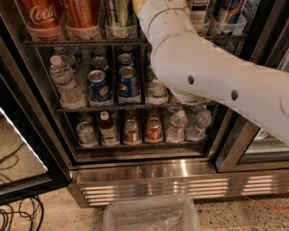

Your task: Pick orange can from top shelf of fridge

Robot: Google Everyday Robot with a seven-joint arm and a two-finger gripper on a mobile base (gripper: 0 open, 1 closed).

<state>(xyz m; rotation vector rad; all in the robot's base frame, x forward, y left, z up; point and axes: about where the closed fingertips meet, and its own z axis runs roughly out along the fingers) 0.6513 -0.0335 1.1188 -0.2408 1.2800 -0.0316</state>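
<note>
My white arm (203, 76) reaches from the right up to the top shelf (81, 41) of the fridge (158, 178). The gripper is past the top edge of the view, above the wrist (162, 18). A thin amber sliver (137, 3) shows beside the wrist at the top edge; I cannot tell whether it is the orange can. The arm hides the middle of the top shelf. To its left stand a red Coca-Cola can (40, 16), a deeper red-orange can (83, 16) and a metallic can (118, 13) in clear trays.
Lower racks hold Pepsi cans (128, 85), water bottles (65, 83) and short cans (132, 131). The open door (27, 149) stands at the left and a door frame (237, 144) at the right. A clear plastic bin (151, 216) and cables (18, 216) lie on the floor.
</note>
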